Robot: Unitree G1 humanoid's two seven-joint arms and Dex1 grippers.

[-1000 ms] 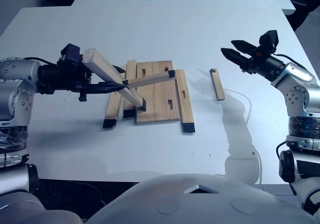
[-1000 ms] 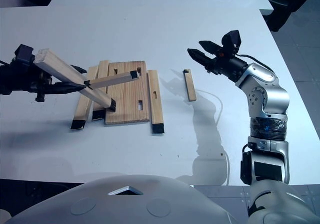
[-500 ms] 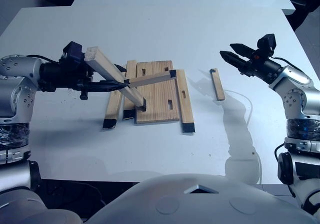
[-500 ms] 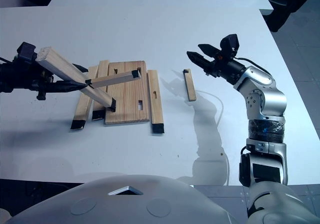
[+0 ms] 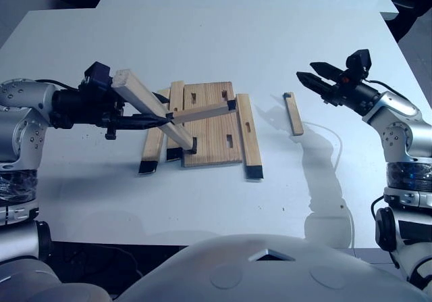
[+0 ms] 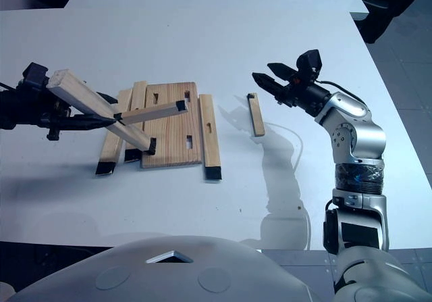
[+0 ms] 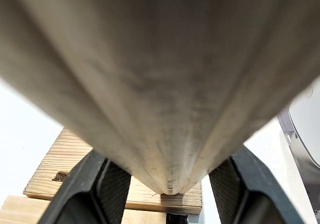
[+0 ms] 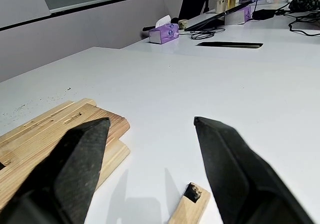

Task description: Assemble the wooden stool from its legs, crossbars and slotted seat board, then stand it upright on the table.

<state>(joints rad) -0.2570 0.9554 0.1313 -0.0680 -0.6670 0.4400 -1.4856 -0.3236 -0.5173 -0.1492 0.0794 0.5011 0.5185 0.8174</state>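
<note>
Wood in left claw: thick pale wooden leg with black foot cap point(image 5: 138, 92), tilted, bare end up, capped foot down at the board's left edge. Cannot tell if it touches.
Joined piece: thin wooden crossbar point(image 5: 202, 110) sticks out of that leg's side, over the board.
Left gripper point(image 5: 158, 117): clamped on the leg by the joint, dark fingers point(image 7: 95, 194) on either side of the wood.
Right gripper point(image 5: 312, 80): jaws apart, empty, hovering near the short loose wooden crossbar point(image 5: 293, 114).
Task parts: flat pale slotted wooden seat board point(image 5: 212, 130) lies on the white table point(image 5: 270, 32). Spare capped legs lie flat along its sides, one at the right edge point(image 5: 250, 140).
Progress guess: early, one joint made, nothing standing.
Risk, joint: crossbar looks only pushed in, so a swing or tilt could drop it out.
Risk, sweep: lowered capped foot could shove the board or flat legs out of line.
Risk, pick: loose crossbar lies thin and flat, so the open jaws may skid it away or pinch one end and tip it.
</note>
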